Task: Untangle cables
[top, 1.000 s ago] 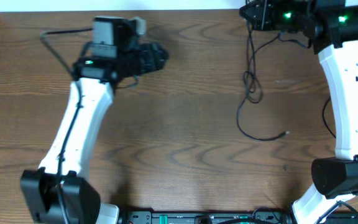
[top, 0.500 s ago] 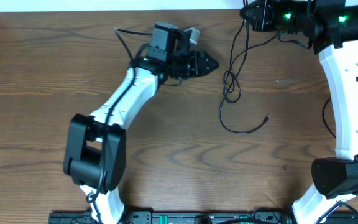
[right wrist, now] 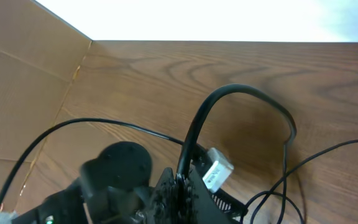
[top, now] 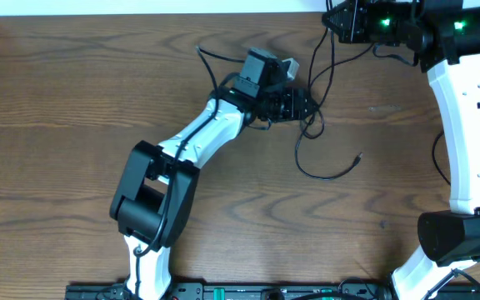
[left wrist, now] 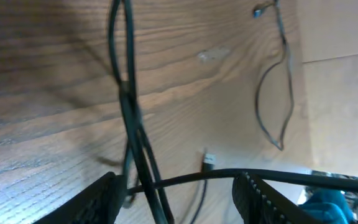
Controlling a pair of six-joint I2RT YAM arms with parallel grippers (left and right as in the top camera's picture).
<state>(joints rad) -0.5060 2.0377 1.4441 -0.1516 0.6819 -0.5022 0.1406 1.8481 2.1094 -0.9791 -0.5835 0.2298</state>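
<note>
**Untangling under way: one black cable between two grippers**

Nearest, the plug end (top: 359, 156) of the black cable (left wrist: 126, 93) lies free on the bench (top: 57, 167), right of centre. Beyond it the cable crosses itself in a small loop. The left gripper (left wrist: 182, 186) straddles these strands, jaws half apart and clamping nothing. At the far right, the right gripper (top: 337, 21), fully closed, appears to pinch the cable's upper end. By this evidence the loop is not yet drawn out, and most of the work remains.
</note>
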